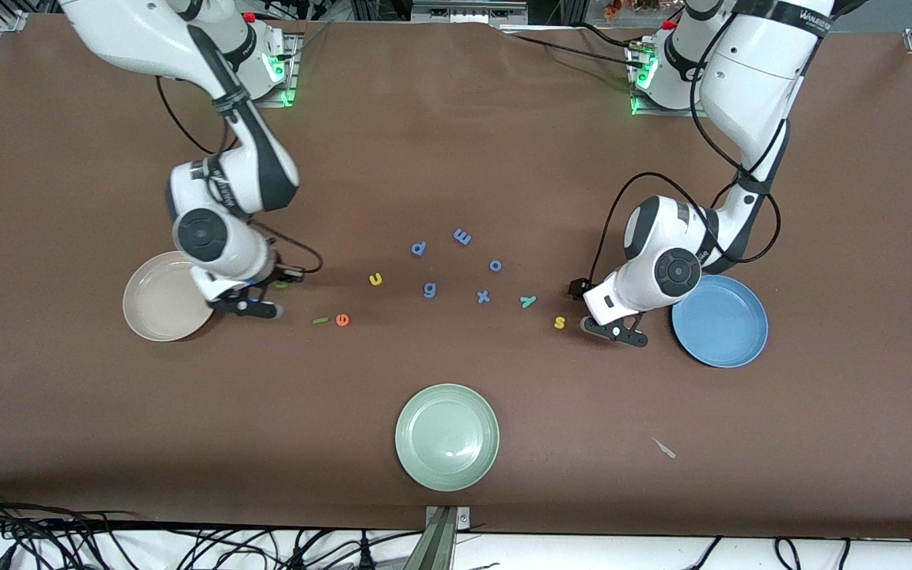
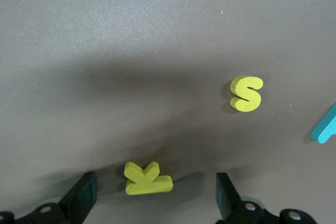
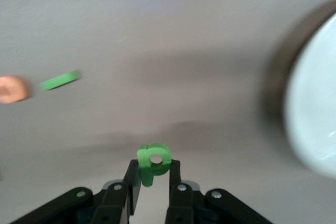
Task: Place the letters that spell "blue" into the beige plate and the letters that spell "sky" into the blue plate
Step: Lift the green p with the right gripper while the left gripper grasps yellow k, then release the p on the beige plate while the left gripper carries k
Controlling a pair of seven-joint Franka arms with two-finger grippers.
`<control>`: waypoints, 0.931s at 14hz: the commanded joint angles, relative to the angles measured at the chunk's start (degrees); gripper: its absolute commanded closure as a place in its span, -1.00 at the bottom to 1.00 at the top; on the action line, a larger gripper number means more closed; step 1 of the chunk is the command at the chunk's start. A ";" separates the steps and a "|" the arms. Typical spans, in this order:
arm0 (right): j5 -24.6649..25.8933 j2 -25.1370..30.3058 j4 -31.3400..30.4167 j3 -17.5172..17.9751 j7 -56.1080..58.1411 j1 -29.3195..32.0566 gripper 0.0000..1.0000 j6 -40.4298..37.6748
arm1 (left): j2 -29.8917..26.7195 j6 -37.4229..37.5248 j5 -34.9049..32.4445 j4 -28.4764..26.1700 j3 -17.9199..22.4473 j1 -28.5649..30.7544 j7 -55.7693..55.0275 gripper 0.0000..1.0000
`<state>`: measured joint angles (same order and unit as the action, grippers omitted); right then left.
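Two arms over the counter [image 1: 456, 142]. Right end effector [image 3: 154, 174] sits just beside the beige plate [image 1: 159, 305], toward the counter's middle, fingers clamped on green b [image 3: 153, 162]. Left end effector [image 2: 155, 195] is low over yellow k [image 2: 147, 178], jaws wide apart w/ the k between them, not touching. It's between the blue plate [image 1: 729, 332] and yellow s [image 1: 560, 322]; teal y [image 1: 528, 301] lies near the s, slightly farther from front cam. Thin green l [image 1: 320, 321] & orange e [image 1: 342, 320] lie side by side, near the right end effector; yellow u [image 1: 376, 279] farther from cam than the e. Both plates hold no letters. Blue letters [image 1: 456, 265] are scattered mid-counter. Pale green plate [image 1: 446, 437] nearest the cam.
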<state>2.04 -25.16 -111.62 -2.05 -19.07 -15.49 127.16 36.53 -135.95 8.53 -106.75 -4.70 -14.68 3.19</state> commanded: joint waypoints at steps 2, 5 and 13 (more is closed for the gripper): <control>0.06 -0.77 0.08 -8.04 17.37 1.07 0.94 -0.25 | -1.55 -0.46 1.22 -2.59 0.75 -0.44 0.76 -0.50; 1.29 -3.05 2.71 -8.41 22.22 5.45 0.89 -0.42 | -1.63 -0.37 1.05 -2.59 0.75 -0.44 1.11 0.29; 0.94 -4.64 9.30 -4.73 22.51 8.63 -1.00 -6.03 | -4.61 0.85 -0.35 -2.67 0.84 1.39 1.03 0.52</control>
<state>3.35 -29.48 -105.71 -8.63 5.13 -6.55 124.97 35.45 -135.91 8.53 -107.58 -4.27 -14.53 3.29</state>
